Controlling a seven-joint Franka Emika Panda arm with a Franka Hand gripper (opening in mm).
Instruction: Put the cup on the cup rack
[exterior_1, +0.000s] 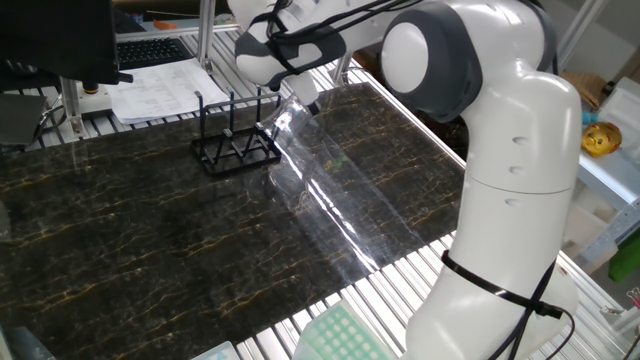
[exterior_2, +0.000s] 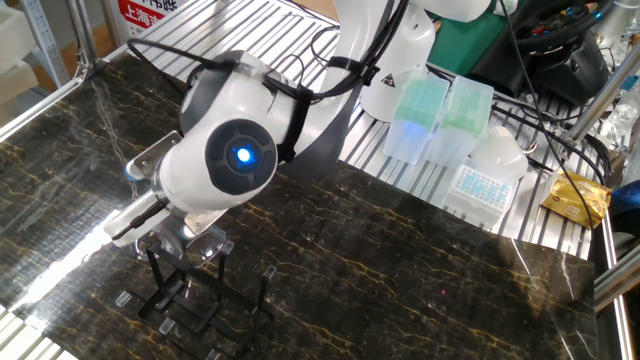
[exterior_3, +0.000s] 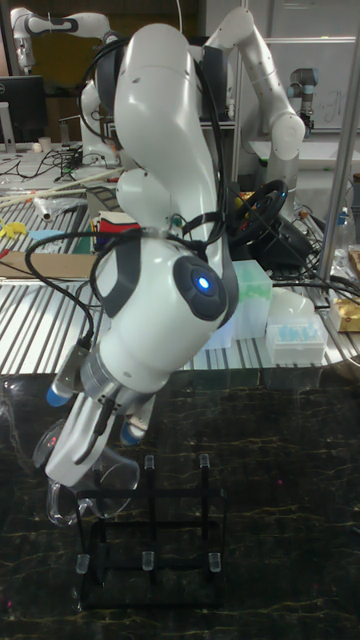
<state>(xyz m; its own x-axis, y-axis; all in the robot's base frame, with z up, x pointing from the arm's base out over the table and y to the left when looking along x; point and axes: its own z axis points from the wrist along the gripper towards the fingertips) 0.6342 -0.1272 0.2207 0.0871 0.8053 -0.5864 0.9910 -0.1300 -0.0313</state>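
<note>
The clear glass cup (exterior_1: 284, 120) (exterior_2: 181, 237) (exterior_3: 88, 482) hangs tilted just above the black wire cup rack (exterior_1: 234, 147) (exterior_2: 196, 298) (exterior_3: 150, 560). It is over the rack's end pegs, at the left end in the tall fixed view. My gripper (exterior_1: 300, 98) (exterior_2: 150, 218) (exterior_3: 92, 440) is shut on the cup, and one finger (exterior_3: 78, 445) lies along the glass. I cannot tell whether the cup touches a peg. The wrist hides much of the cup in the other fixed view.
Papers (exterior_1: 160, 88) and a keyboard (exterior_1: 150, 50) lie behind the rack. Green pipette tip boxes (exterior_2: 430, 110), a white tip box (exterior_2: 482, 180) and a yellow bag (exterior_2: 574, 198) sit on the slatted bench beside the dark marble-patterned mat (exterior_1: 150, 230).
</note>
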